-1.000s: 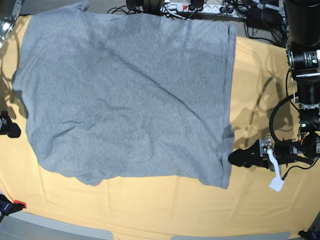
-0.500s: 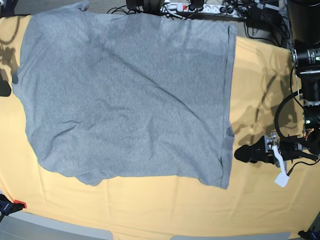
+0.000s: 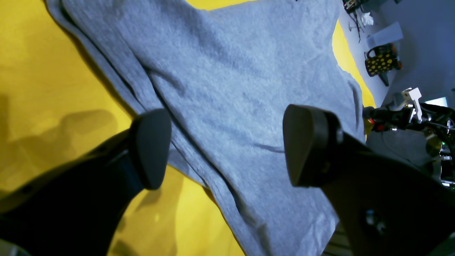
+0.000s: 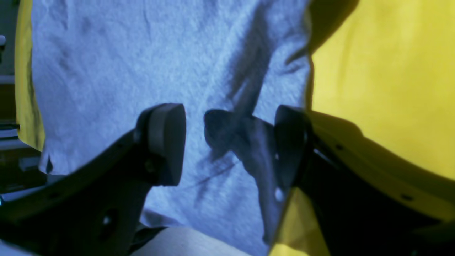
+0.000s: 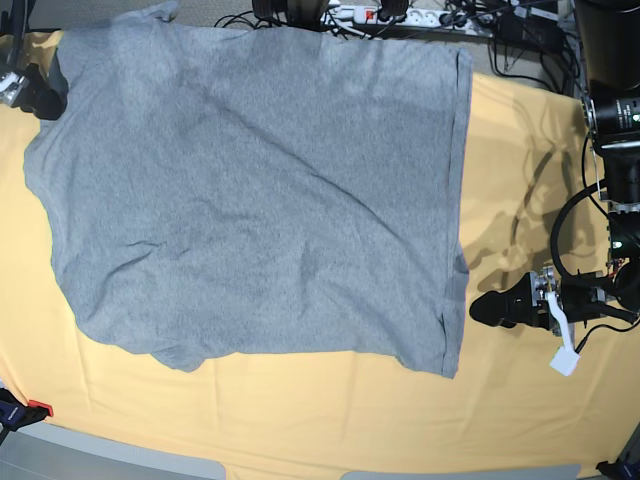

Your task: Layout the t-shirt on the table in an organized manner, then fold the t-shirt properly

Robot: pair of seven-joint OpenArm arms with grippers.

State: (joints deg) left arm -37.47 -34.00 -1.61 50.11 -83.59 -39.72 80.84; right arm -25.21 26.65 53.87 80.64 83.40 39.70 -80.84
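The grey t-shirt (image 5: 260,200) lies spread flat on the yellow table (image 5: 300,410), plain side up. The left gripper (image 5: 482,308) gapes empty beside its hem, and the right gripper (image 4: 231,142) hangs parted over the opposite edge, holding nothing.

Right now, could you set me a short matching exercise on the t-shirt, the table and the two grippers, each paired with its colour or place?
Column one:
1. t-shirt
2. table
3. left gripper
4. right gripper

Column two:
a. pale yellow-orange cloth surface
b. open, over the shirt's edge at the base view's top left
c. heather grey, spread flat
d. open, beside the shirt's hem on the base view's right

Pairs: 1-c, 2-a, 3-d, 4-b
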